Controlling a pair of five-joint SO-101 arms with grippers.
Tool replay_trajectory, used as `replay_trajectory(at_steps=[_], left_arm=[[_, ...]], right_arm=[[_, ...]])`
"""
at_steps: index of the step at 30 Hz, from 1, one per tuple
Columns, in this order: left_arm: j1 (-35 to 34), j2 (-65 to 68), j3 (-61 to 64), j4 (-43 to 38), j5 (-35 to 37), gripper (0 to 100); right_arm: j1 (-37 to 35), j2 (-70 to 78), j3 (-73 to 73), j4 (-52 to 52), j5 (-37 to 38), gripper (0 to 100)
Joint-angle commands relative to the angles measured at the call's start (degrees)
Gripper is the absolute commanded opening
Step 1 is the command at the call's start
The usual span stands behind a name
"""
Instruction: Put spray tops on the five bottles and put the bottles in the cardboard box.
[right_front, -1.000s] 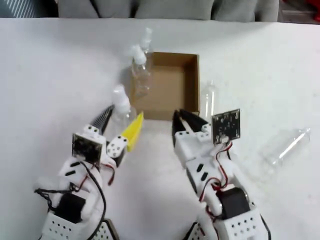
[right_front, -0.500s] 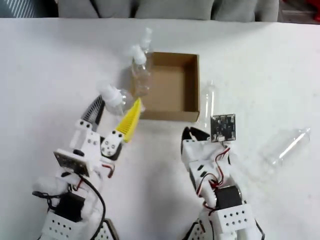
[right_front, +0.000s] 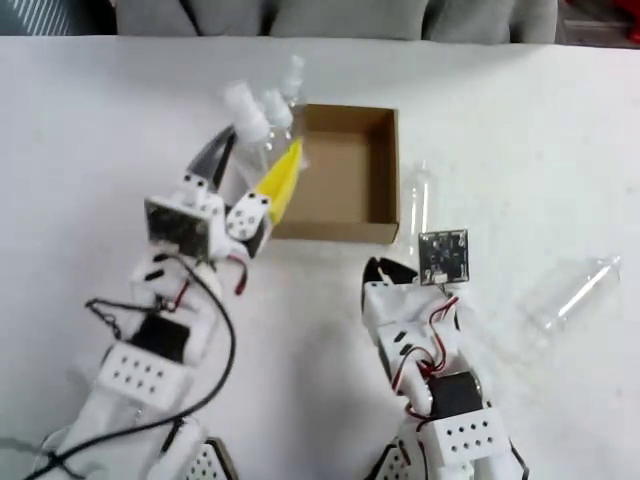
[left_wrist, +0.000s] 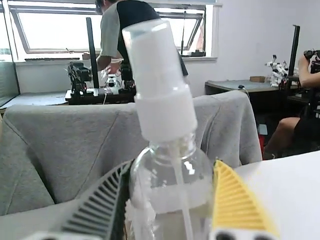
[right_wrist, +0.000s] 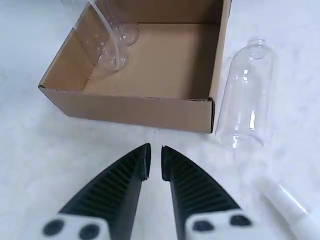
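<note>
My left gripper (right_front: 258, 140) is shut on a clear bottle (left_wrist: 170, 200) that carries a white spray top (left_wrist: 160, 85), gripped between the black finger (left_wrist: 100, 210) and the yellow finger (left_wrist: 235, 205). In the high view this bottle (right_front: 247, 108) hangs over the far left corner of the cardboard box (right_front: 385, 175). Two capped bottles (right_front: 280, 135) stand inside the box (right_wrist: 130, 107) at its left wall. A bare bottle (right_wrist: 247, 95) lies on its side just right of the box. My right gripper (right_wrist: 155, 160) is shut and holds nothing, on the near side of the box.
Another clear bottle (right_front: 575, 290) lies on its side far to the right on the white table (right_front: 520, 120). A loose white spray top (right_wrist: 292, 210) lies near the right gripper. Grey fabric-covered chairs (left_wrist: 60, 150) stand beyond the table's far edge.
The left arm has lifted the capped bottle and carried it away from me to the box's far left corner. The right arm drew back from the box and shut its fingers.
</note>
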Motion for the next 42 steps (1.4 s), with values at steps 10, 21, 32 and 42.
replay_trajectory(at_steps=[10,21,32,42], left_arm=[[0.1,24.7,-2.5,-21.9,0.1,2],[-3.6,42.2,-6.3,-31.6,2.9,2],[-4.2,48.7,-9.9,-31.8,4.5,2],[-4.1,48.9,-9.8,-31.6,4.9,2]], right_arm=[[0.5,-0.6,-0.6,-1.3,0.1,1.7],[0.3,-0.6,-0.6,-1.3,0.1,1.8],[0.3,-0.6,-0.6,-1.3,0.1,1.9],[0.2,-0.6,-0.6,-1.3,0.1,1.9]])
